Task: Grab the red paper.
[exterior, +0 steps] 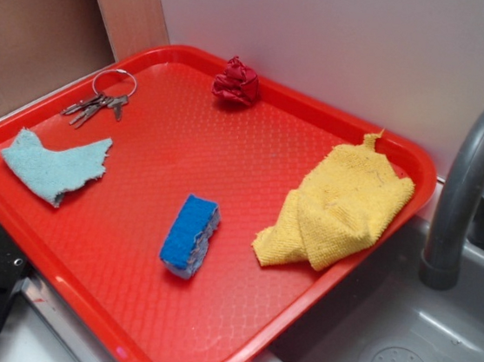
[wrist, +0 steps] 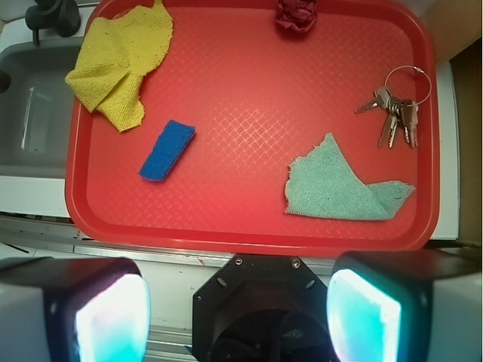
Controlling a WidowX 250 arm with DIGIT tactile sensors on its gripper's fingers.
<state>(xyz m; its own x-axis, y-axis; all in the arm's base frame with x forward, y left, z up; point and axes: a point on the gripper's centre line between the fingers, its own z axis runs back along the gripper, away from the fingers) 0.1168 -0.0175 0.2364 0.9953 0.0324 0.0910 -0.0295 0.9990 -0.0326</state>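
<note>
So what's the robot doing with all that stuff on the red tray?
It is meant to grab the red paper, a small crumpled ball at the far edge of the tray, but it has not touched anything yet. The gripper is open and hangs above the tray's near edge, holding nothing. Also lying on the tray are a blue sponge, a yellow cloth, a pale blue cloth scrap and some keys.

Tray point(exterior: 60, 239) — paper point(exterior: 237, 82), sponge point(exterior: 189, 235), keys point(exterior: 100, 105) (two cloths).
</note>
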